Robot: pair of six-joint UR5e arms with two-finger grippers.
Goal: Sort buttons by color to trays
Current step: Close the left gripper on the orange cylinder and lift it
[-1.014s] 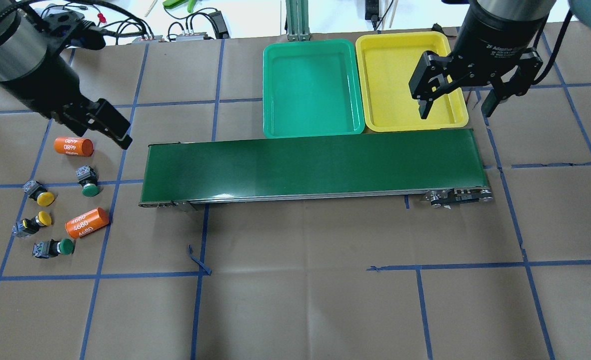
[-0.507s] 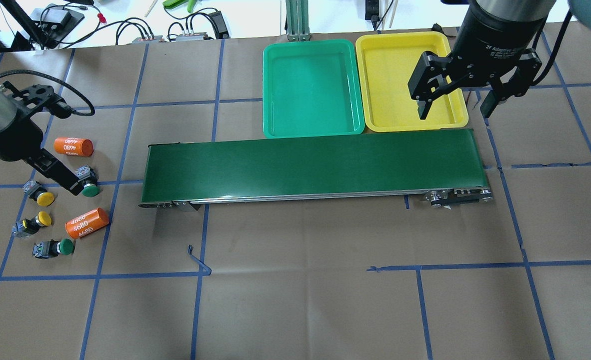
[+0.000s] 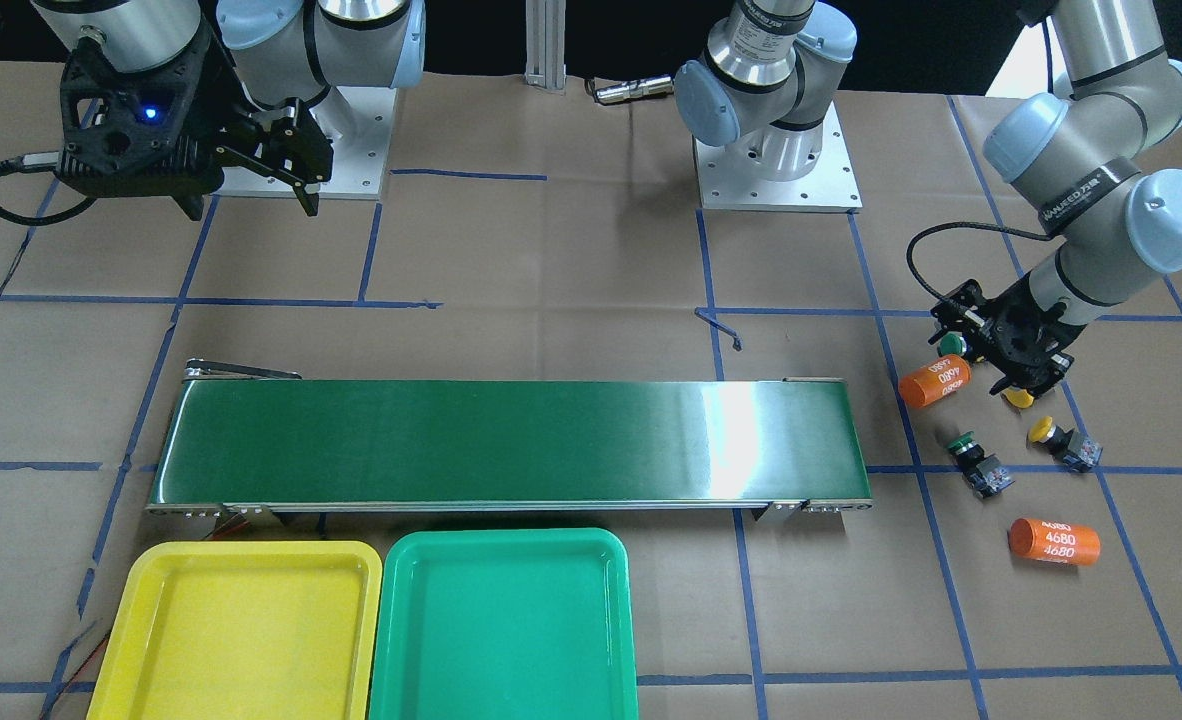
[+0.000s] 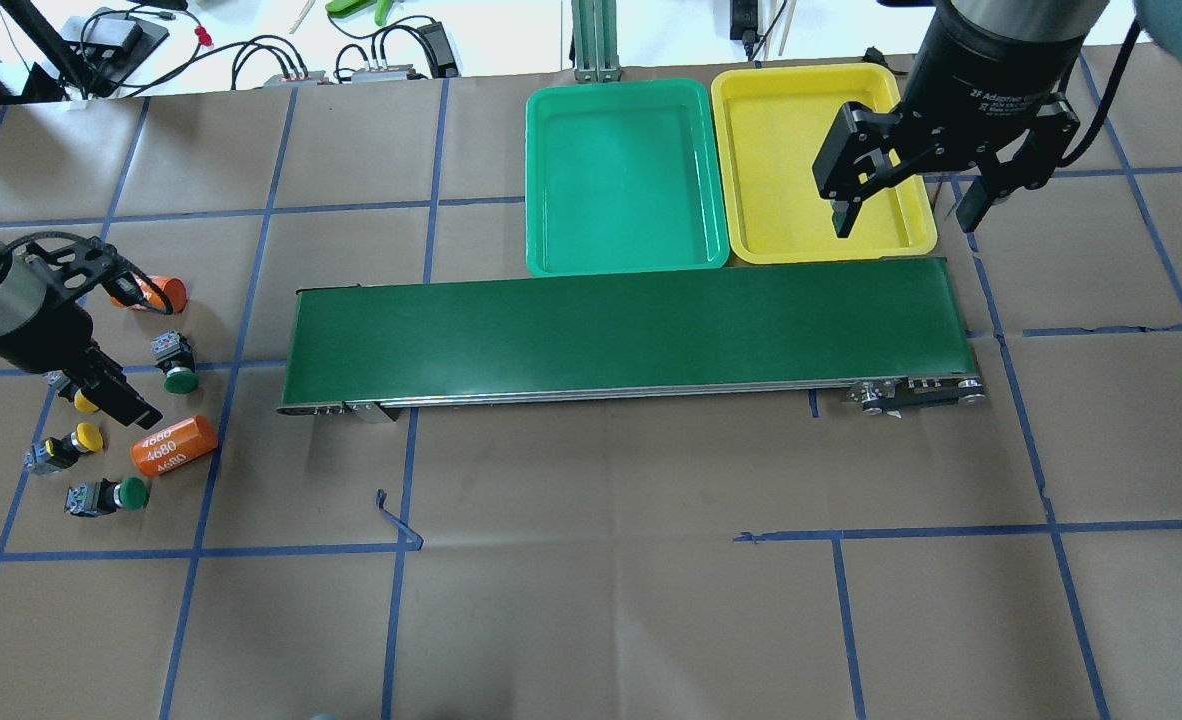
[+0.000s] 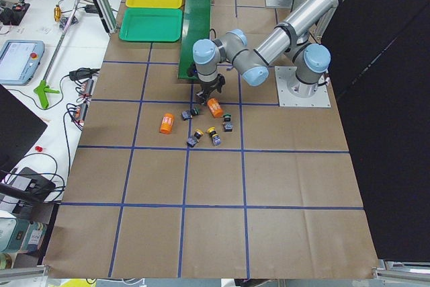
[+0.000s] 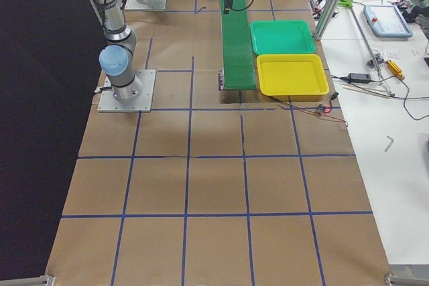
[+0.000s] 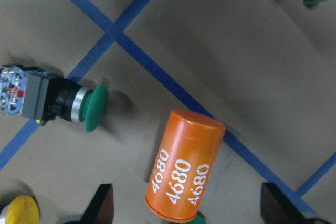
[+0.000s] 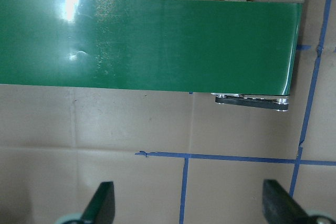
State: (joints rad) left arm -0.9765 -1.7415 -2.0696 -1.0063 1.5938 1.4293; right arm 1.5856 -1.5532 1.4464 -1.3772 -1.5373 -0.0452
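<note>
The left arm bends down steeply, its end effector [image 4: 116, 400] low over the tabletop [image 4: 591, 600], fingers spread wide and empty. It sits among the four buttons [image 4: 180, 378], partly covering one yellow cap, all well apart from the green tray [image 4: 616, 180] and yellow tray [image 4: 781, 150]. The right end effector [image 4: 906, 215] hangs high at the yellow tray's corner, pointing down, wide open, empty.

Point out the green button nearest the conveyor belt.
The green button just off the belt's left end. The other green button lies farther away, beyond the orange cylinder.
</note>
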